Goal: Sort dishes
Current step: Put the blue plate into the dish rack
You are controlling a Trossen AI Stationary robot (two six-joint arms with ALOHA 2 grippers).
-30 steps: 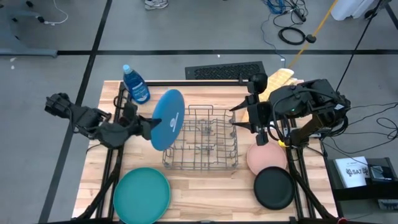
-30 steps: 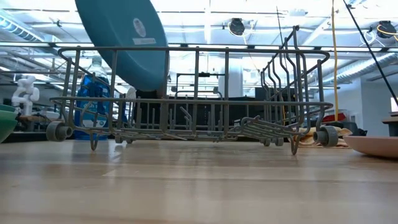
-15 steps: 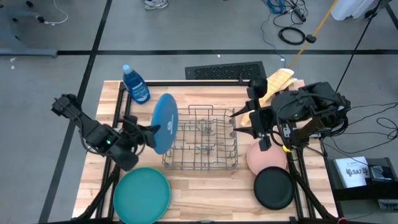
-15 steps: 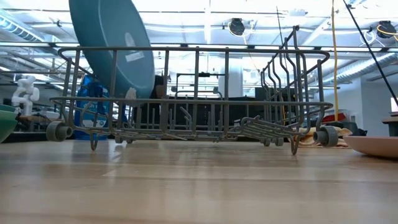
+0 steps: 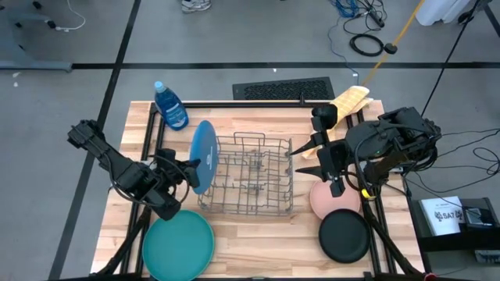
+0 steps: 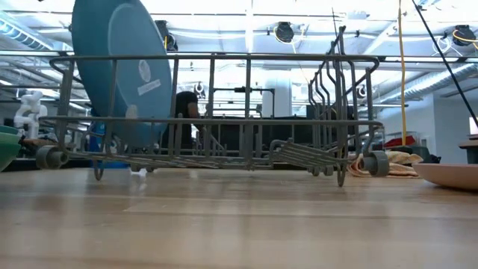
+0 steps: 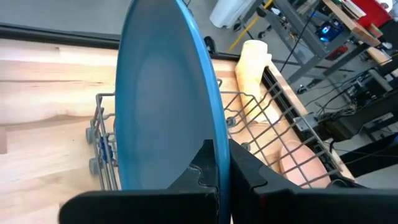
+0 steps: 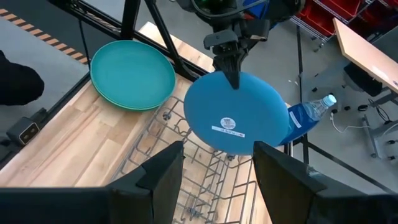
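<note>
Presently, blue plate [image 5: 202, 155] is pinched on edge by left gripper [image 5: 186, 166] at rack [image 5: 248, 173], apparently unseated; right gripper [image 5: 301, 152] spread; four plates are unsorted.

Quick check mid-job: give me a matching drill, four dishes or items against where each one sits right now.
Things:
1. blue plate
2. black plate
3. pink plate
4. blue bottle

Places:
A. flat on the table, near the front right corner
B. standing at the table's back left
C. held on edge by the left gripper at the wire rack's left end
D. flat on the table, under the open right gripper arm

Pairs: 1-C, 2-A, 3-D, 4-B
</note>
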